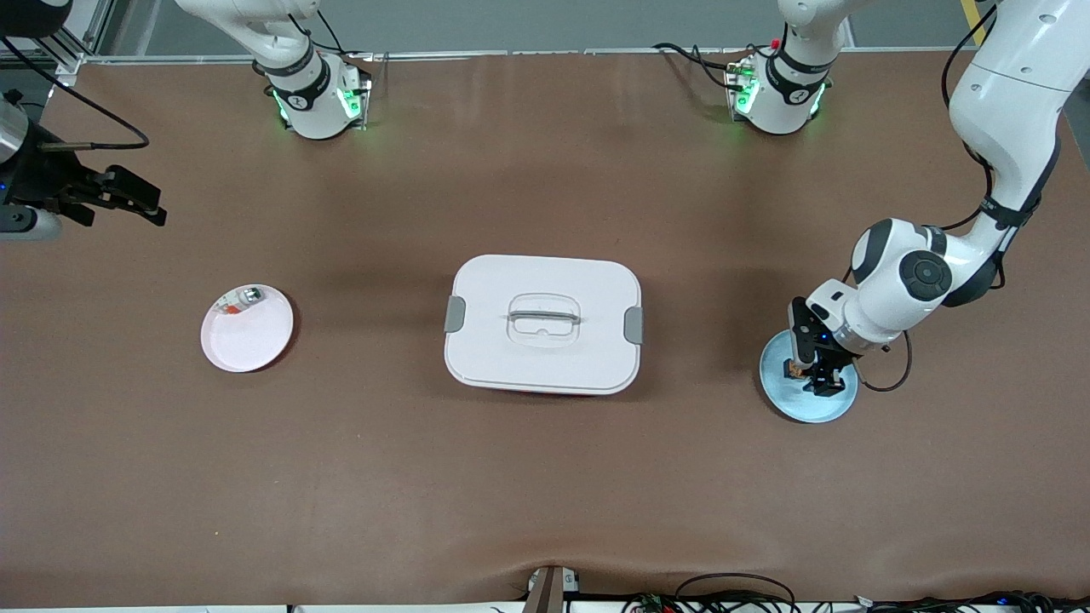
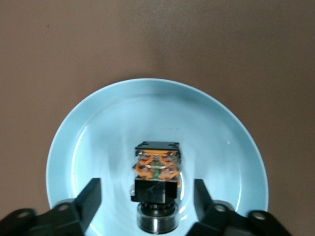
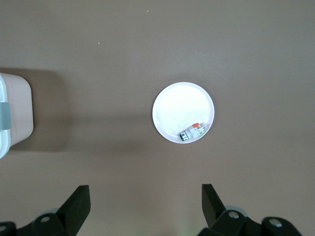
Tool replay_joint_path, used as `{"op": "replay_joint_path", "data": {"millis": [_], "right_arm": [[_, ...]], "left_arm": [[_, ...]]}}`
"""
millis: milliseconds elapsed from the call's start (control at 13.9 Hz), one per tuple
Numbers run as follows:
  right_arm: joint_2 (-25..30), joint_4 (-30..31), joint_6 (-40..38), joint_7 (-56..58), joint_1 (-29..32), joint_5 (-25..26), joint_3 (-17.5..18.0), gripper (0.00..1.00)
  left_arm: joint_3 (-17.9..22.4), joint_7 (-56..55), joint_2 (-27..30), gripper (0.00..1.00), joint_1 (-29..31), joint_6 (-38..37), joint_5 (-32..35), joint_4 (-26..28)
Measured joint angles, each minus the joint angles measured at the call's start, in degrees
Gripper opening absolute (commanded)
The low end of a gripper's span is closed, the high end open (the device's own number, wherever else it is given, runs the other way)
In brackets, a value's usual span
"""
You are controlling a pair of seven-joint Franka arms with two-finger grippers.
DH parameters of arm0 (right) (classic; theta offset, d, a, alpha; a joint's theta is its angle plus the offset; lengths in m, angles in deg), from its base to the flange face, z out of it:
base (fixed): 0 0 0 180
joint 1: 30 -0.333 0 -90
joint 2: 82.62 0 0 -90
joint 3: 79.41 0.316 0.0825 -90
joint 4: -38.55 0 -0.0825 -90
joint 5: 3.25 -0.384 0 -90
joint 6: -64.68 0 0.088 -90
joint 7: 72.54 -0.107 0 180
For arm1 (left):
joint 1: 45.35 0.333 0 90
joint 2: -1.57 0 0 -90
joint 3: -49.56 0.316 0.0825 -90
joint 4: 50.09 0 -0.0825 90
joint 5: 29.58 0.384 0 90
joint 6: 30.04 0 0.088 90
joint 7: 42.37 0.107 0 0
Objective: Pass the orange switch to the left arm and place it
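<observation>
Even, bright overhead light. The box [image 1: 542, 323] casts a soft shadow on the brown bench [image 1: 545, 477]. The blue plate [image 2: 98, 147] shows faint glare; all views stay sharp.

A: Anything cut off?
B: The box [image 3: 15, 114] in the right wrist view, clipped at nine o'clock; the right gripper [image 1: 128, 197] body too, in the front view.
A: Hidden?
B: The orange switch [image 1: 799, 369], mostly, under the left gripper [image 1: 815, 372].

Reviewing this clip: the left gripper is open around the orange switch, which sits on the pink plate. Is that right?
Not quite. The left gripper is open around the orange switch, but it sits on the light blue plate, as the left wrist view shows.
</observation>
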Motion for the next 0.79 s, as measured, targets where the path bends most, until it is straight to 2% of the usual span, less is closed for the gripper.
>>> {"op": "replay_joint_path", "data": {"millis": [361,794], "right_arm": [[0.0,-3.5,-0.8,-0.01,0.03,0.0,-0.05,1.0],[-0.61,-4.57,-1.69,-0.01,0.08,0.0,-0.06,1.0]], "left_arm": [[-0.08,-2.76,1.53,1.0,1.61,-2.32,-0.16,-2.06],[-2.33,-10.97,7.7,1.0,1.89,-17.75,-7.75,-8.55]]}}
